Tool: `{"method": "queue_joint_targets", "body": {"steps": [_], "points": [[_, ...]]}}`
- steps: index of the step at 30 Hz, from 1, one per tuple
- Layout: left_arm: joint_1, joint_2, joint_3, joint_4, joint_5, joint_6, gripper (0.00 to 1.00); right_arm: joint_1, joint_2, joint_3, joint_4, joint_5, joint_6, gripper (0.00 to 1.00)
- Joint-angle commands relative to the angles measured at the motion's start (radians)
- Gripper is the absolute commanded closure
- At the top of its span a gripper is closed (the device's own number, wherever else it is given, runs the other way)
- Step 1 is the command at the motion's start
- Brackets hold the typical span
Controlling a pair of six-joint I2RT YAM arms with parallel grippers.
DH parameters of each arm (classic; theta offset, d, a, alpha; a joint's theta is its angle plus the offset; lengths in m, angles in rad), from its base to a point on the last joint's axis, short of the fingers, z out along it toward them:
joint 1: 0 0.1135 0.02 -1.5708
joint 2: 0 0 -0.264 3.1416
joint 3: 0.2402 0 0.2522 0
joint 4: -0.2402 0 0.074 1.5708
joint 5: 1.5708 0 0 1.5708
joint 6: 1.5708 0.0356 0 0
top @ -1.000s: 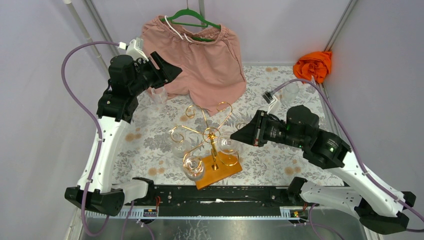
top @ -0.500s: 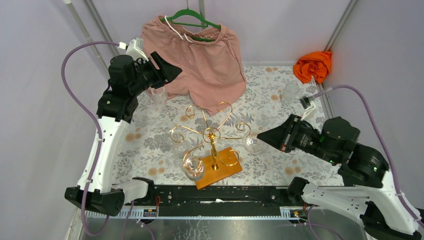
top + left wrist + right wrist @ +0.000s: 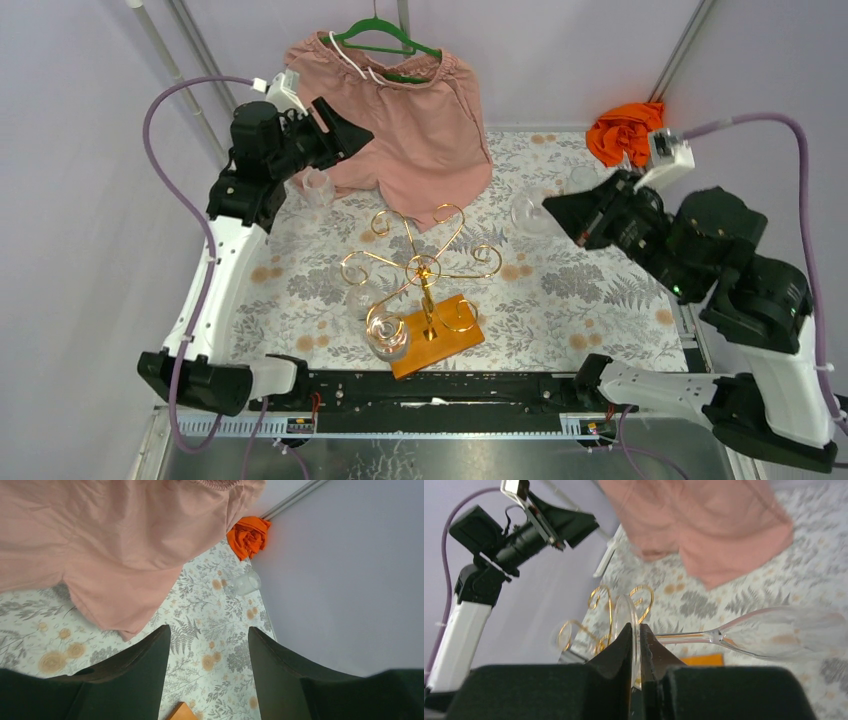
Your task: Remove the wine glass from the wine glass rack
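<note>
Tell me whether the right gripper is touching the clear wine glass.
Touching. The right wrist view shows the right gripper pinched shut on the round foot of the clear wine glass.

Overhead; wrist views likely sharing rack (image 3: 445, 340)

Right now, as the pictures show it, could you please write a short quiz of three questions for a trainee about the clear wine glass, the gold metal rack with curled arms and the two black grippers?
1. True or false: the clear wine glass in the right gripper is off the gold metal rack with curled arms.
2. Which part of the glass does that gripper pinch? A bowl, B stem, C round foot.
3. Fill in: the left gripper is ___ and holds nothing.
Key: 1 true; 2 C; 3 open.
</note>
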Motion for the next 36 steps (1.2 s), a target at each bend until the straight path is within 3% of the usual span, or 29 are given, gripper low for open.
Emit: {"method": "queue_joint_targets", "body": {"steps": [1,4,8,11,17,19,22,25,29,36], "points": [[0.005,0.063,0.014,0.193,0.134,-0.057,0.34,0.006,0.136,0.153,0.123,0.135,-0.196,1.0],[0.046,0.115,-0.008,0.394,0.299,-0.202,0.34,0.007,0.225,0.264,0.183,0.103,-0.266,1.0],[0.124,0.195,-0.089,0.866,0.504,-0.498,0.33,0.007,0.337,0.405,0.237,0.024,-0.318,1.0],[0.144,0.256,-0.111,1.121,0.56,-0.654,0.33,0.006,0.398,0.493,0.259,-0.009,-0.346,1.0],[0.16,0.319,-0.128,1.379,0.578,-0.815,0.34,-0.01,0.481,0.578,0.322,-0.107,-0.345,1.0],[0.168,0.338,-0.139,1.457,0.576,-0.866,0.33,-0.103,0.526,0.61,0.331,-0.224,-0.28,1.0],[0.196,0.368,-0.158,1.578,0.57,-0.958,0.33,-0.313,0.588,0.586,0.424,-0.552,-0.084,1.0],[0.217,0.402,-0.179,1.711,0.565,-1.059,0.33,-0.417,0.609,0.441,0.643,-0.776,0.092,1.0],[0.239,0.434,-0.188,1.818,0.563,-1.144,0.33,-0.525,0.654,0.277,1.113,-1.016,0.388,1.0],[0.247,0.44,-0.182,1.811,0.569,-1.126,0.33,-0.58,0.732,0.177,1.664,-1.129,0.75,1.0]]}}
